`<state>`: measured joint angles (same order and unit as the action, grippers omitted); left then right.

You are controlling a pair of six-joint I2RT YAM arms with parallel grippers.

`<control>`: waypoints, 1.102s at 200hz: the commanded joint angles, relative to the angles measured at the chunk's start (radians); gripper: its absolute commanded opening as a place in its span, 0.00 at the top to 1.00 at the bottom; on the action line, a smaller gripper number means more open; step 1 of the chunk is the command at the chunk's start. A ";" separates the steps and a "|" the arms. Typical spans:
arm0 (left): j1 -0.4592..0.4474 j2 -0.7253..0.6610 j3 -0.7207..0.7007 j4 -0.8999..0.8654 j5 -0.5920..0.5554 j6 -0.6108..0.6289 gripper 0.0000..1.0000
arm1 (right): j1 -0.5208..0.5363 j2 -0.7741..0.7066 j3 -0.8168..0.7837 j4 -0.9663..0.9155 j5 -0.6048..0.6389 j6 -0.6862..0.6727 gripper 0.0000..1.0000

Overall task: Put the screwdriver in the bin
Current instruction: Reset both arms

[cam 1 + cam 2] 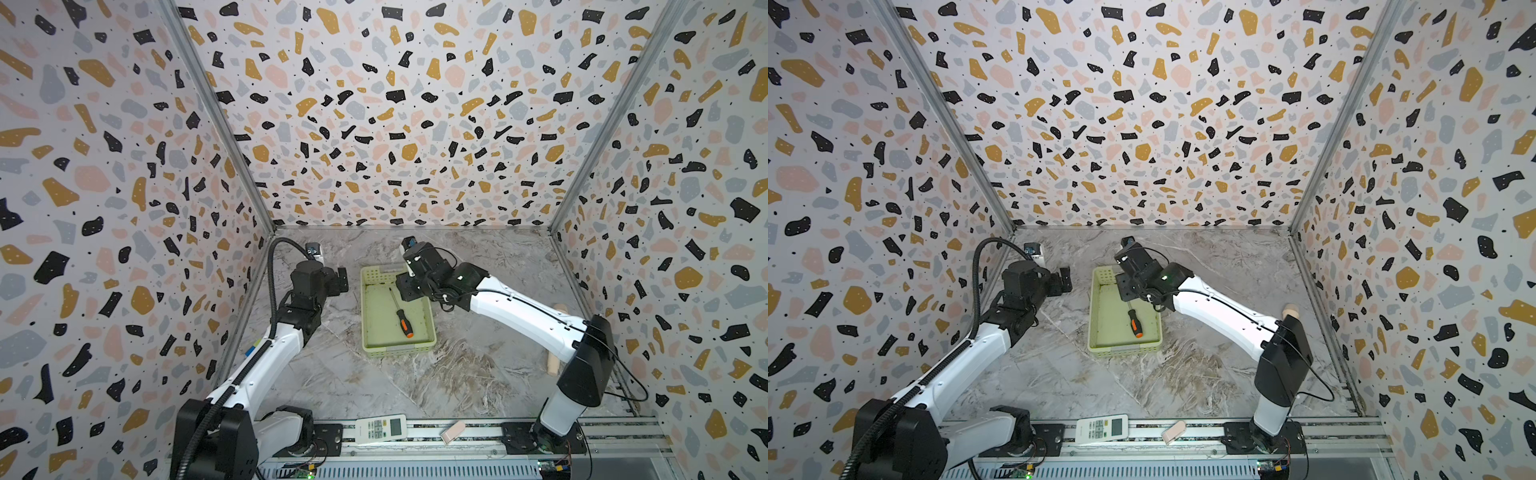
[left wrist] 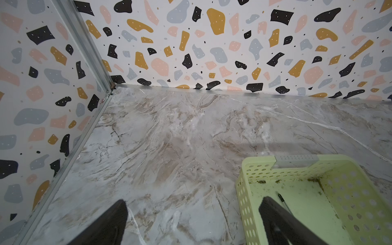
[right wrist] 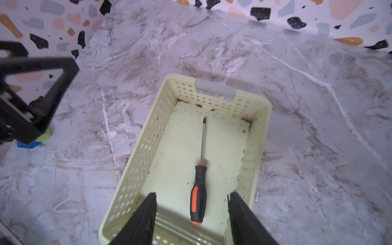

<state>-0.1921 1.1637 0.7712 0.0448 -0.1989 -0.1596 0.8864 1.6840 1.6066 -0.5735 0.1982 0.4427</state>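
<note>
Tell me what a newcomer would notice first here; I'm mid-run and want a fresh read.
The orange-and-black screwdriver lying flat on the floor of the pale yellow-green bin, mid-table, catches the eye first. The right gripper hangs over its handle, jaws apart and holding nothing. Around it all stand loud terrazzo-patterned walls, and a white remote control sits on the front rail.

I am finding nothing readable: the remote (image 1: 380, 430) is carrying button and screen marks too small for me to make out, and the screwdriver (image 3: 199, 195) and bin (image 3: 146, 137) are showing no legible lettering.
</note>
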 commanded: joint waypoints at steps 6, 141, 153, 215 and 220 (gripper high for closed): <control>-0.002 -0.006 0.034 0.001 0.006 0.015 0.00 | -0.062 -0.110 -0.053 -0.054 0.035 -0.013 0.40; -0.003 -0.054 -0.030 0.082 -0.191 -0.066 0.00 | -0.452 -0.502 -0.704 0.375 0.059 -0.065 0.01; -0.003 -0.087 -0.091 0.149 -0.237 -0.025 0.01 | -0.465 -0.518 -0.744 0.419 0.059 -0.098 0.01; -0.003 -0.226 -0.412 0.584 -0.323 0.091 0.00 | -0.544 -0.519 -1.005 0.775 0.088 -0.280 0.01; -0.002 -0.223 -0.436 0.624 -0.325 0.093 0.01 | -0.548 -0.525 -1.042 0.834 0.096 -0.285 0.01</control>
<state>-0.1917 0.9573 0.4194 0.3801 -0.4843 -0.1249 0.3561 1.1782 0.6842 0.0040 0.2531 0.2527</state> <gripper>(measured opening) 0.995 0.989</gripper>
